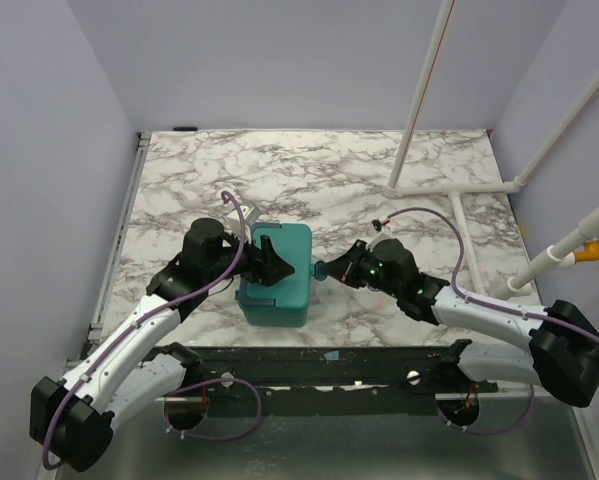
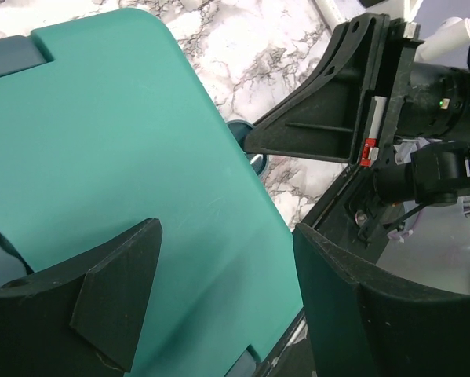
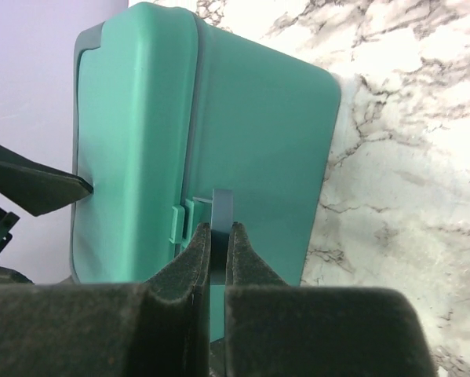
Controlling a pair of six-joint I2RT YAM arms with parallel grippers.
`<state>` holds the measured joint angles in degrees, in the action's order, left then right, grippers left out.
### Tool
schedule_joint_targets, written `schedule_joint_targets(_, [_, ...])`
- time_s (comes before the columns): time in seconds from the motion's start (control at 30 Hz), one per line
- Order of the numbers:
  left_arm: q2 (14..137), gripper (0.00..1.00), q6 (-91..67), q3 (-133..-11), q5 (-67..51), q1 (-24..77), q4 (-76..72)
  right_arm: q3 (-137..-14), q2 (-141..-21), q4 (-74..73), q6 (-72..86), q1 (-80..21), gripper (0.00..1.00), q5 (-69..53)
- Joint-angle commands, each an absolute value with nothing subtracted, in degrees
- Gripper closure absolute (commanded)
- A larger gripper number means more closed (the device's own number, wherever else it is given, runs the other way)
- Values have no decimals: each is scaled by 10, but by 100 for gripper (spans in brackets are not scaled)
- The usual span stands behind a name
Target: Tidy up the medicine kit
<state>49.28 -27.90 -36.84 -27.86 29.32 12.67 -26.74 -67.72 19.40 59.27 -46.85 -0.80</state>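
A: What does the medicine kit [image 1: 279,300] look like?

B: It's a teal-green rectangular box with rounded corners, in plain smooth plastic with a faint sheen. The lid is down. A darker grey-blue seam runs between lid and base, and grey-blue pieces sit in notches along the lid's edge.

A: Where is it?

B: It's mid-table, towards the near side, between the two arms. The table [image 1: 379,180] is white, veined in grey and brown like marble.

A: And the left gripper [image 1: 270,262]?

B: It's over the lid with its jaws spread wide, holding nothing. Its matte black fingers [image 2: 113,302] are wedge-shaped. Both hang above the lid. I cannot tell whether either touches the plastic.

A: And the right gripper [image 1: 324,268]?

B: It's at the kit's right side, clenched. Its dark, rough-looking pads [image 3: 189,251] pinch a thin grey-blue latch tab [image 3: 221,204]. The tab sticks out from the side wall, just beside a small teal catch.
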Motion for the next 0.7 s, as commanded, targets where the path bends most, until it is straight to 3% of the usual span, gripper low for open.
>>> schedule_joint_targets(0.0, [512, 30, -272, -364, -269, 299, 179, -339, -672, 131, 511, -469, 99, 8])
schedule_joint_targets(0.67, [523, 33, -273, -361, -261, 305, 187, -512, -757, -25, 393, -469, 99, -42])
